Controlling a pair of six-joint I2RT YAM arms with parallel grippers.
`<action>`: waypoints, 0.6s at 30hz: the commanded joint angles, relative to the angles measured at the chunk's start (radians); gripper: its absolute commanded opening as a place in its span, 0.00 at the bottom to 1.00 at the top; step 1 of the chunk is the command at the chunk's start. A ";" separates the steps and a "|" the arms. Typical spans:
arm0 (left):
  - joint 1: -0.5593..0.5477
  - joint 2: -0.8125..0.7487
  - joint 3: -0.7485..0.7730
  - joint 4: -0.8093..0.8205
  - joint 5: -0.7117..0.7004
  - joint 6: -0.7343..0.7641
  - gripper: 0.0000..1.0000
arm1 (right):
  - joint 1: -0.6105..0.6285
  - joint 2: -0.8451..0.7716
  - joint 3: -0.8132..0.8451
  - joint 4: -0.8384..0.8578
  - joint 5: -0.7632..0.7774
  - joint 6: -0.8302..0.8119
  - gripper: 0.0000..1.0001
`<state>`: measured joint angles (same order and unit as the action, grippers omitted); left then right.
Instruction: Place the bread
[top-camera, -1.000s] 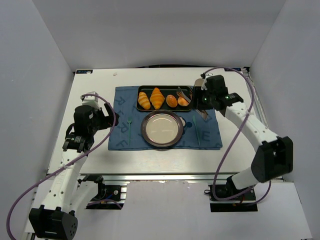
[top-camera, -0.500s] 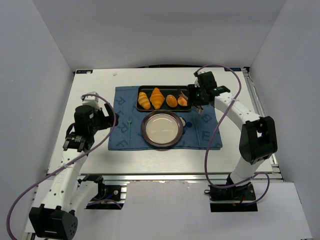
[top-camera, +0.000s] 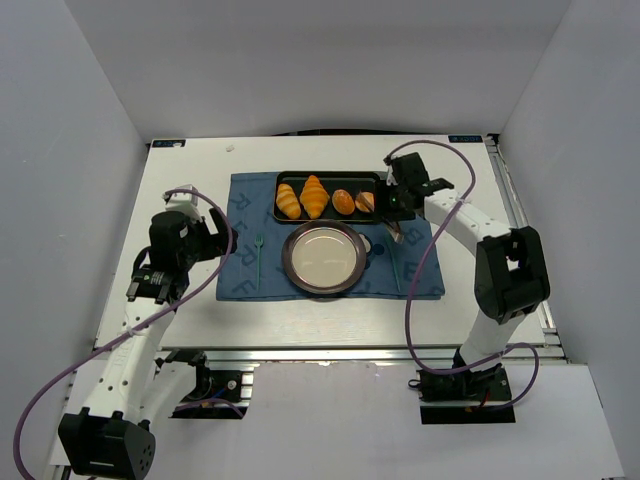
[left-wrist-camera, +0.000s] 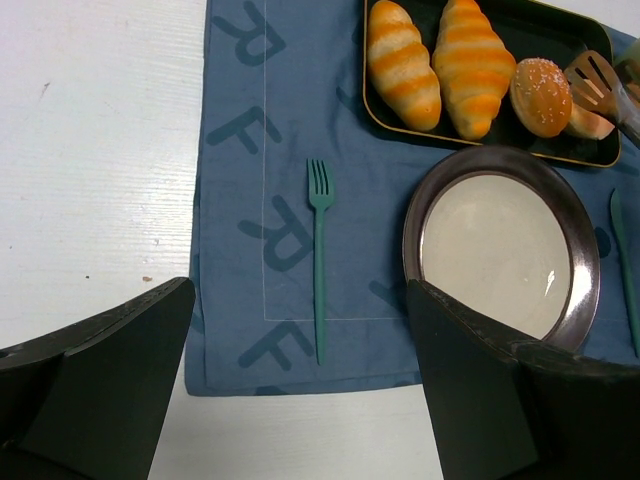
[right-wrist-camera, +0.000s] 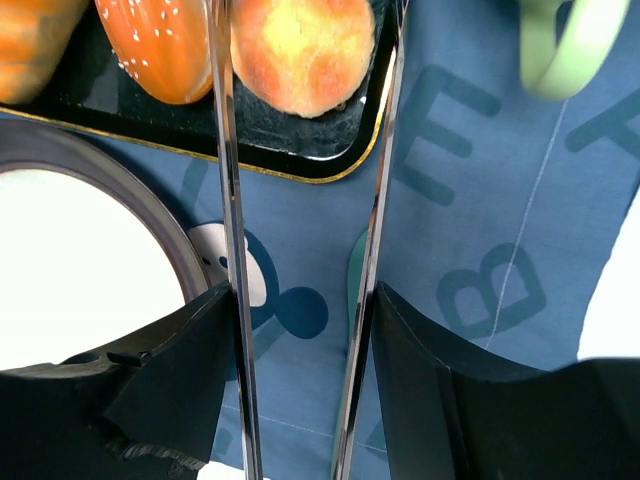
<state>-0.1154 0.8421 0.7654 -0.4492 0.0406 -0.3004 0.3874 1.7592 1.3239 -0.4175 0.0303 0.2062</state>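
So in the last second the right arm tucks its elbow in toward the middle of the table and the right gripper (right-wrist-camera: 300, 310) shifts a bit closer to the tray corner; the left arm hasn't budged. Nearest to the bases, the left gripper (left-wrist-camera: 300, 290) hangs with its fingers spread wide and nothing in them, above the white table (left-wrist-camera: 90, 150) and the edge of the blue letter-printed cloth mat (left-wrist-camera: 240, 150). On the mat there's a teal plastic fork (left-wrist-camera: 319, 270), then the round brown-rimmed cream plate (left-wrist-camera: 413, 225) with nothing on it. The right fingers are partly closed, pinching a pair of shiny metal tongs (right-wrist-camera: 228, 200), whose two blades run out toward the black rectangular tray (left-wrist-camera: 530, 25). The small round golden-orange bun (right-wrist-camera: 300, 50) sits in the tray's right end, right between the blades; can't tell if they touch it. Left of it are the darker sesame bun (left-wrist-camera: 541, 97) and two striped croissants (left-wrist-camera: 400, 62).
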 joint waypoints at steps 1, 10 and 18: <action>-0.003 -0.014 -0.008 -0.006 -0.007 0.009 0.98 | 0.001 0.005 -0.015 0.016 -0.021 -0.002 0.60; -0.003 -0.021 -0.011 -0.005 -0.007 0.004 0.98 | 0.010 -0.018 -0.057 -0.026 -0.084 -0.014 0.59; -0.003 -0.021 -0.003 -0.008 -0.002 0.000 0.98 | 0.013 -0.021 -0.042 -0.049 -0.064 -0.018 0.32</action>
<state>-0.1154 0.8402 0.7601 -0.4496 0.0410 -0.3008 0.3950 1.7626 1.2602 -0.4538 -0.0334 0.1947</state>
